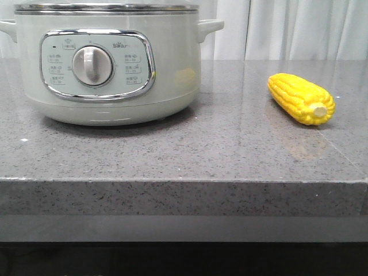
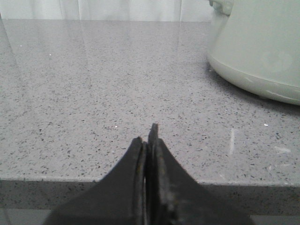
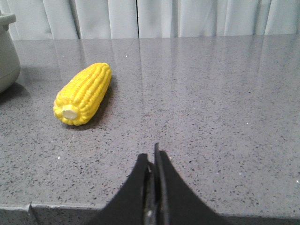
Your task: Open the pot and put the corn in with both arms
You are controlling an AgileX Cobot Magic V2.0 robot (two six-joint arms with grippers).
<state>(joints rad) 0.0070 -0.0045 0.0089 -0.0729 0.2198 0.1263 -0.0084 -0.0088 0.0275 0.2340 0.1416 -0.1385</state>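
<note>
The pot stood lidded on the bench, left side. The corn lay on the bench to its right, well apart. Left gripper and right gripper fingers were clenched, grasping nothing, above the near bench edge.

Left gripper and right gripper both have fingers pressed together.
</note>
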